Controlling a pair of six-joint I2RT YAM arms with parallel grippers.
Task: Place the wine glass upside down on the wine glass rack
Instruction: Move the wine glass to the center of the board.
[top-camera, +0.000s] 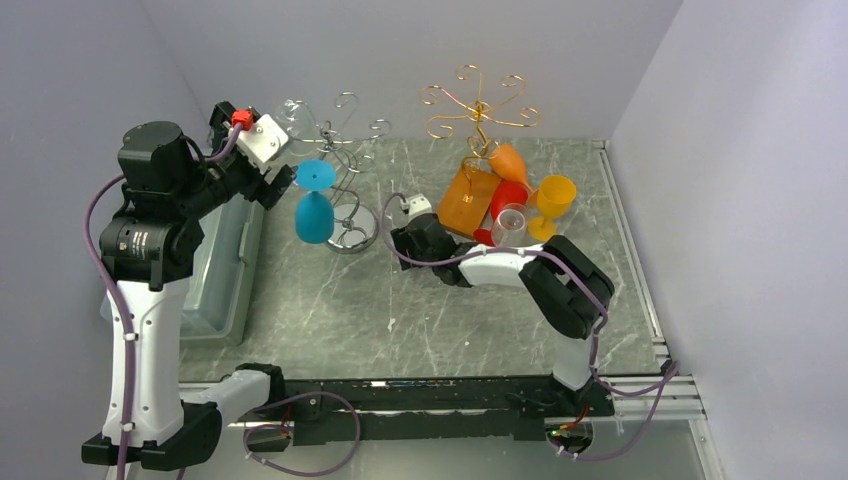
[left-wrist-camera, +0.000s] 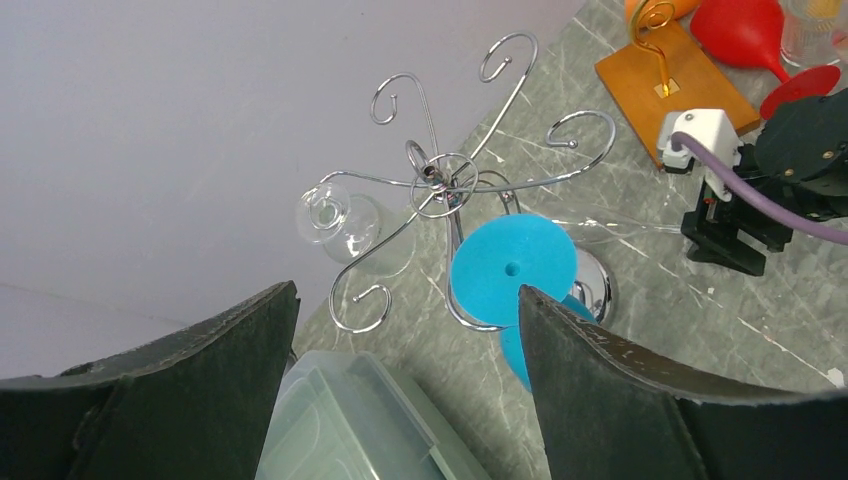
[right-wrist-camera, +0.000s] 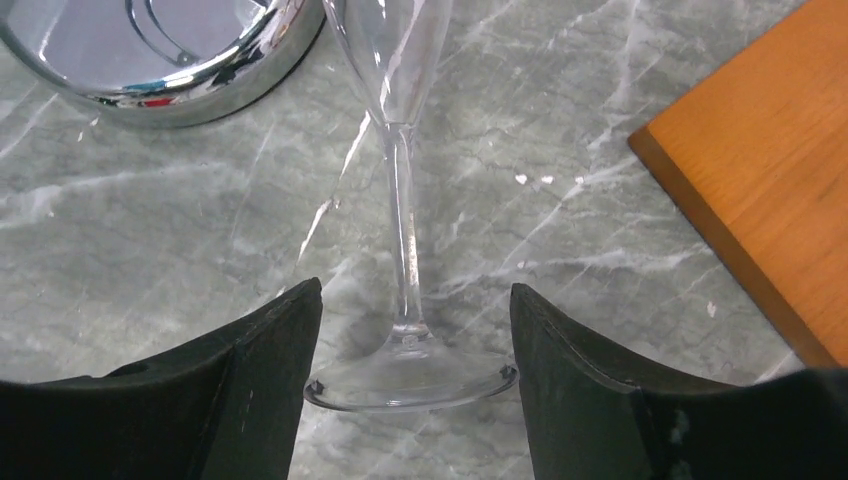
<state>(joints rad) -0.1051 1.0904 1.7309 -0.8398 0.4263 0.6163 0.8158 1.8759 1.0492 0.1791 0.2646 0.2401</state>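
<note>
Straddling the foot of the wine glass lying at the counter's middle, apparently to lift it, the right pincer may or may not grip yet; the left pincer hovers open, empty, beside the rack.

right wrist: clear glass loses most of its bowl at the top edge, rack base is clipped top-left, orange board runs off the right. we can't tell if the right hand pads actually touch the foot rim. left wrist: blue glass bowl is mostly hidden behind a finger of the left hand; red glass is cut at the top. top view: the clear glass is too faint to make out on the desk, and the right hand fingers stick out to the left of its wrist.
</note>
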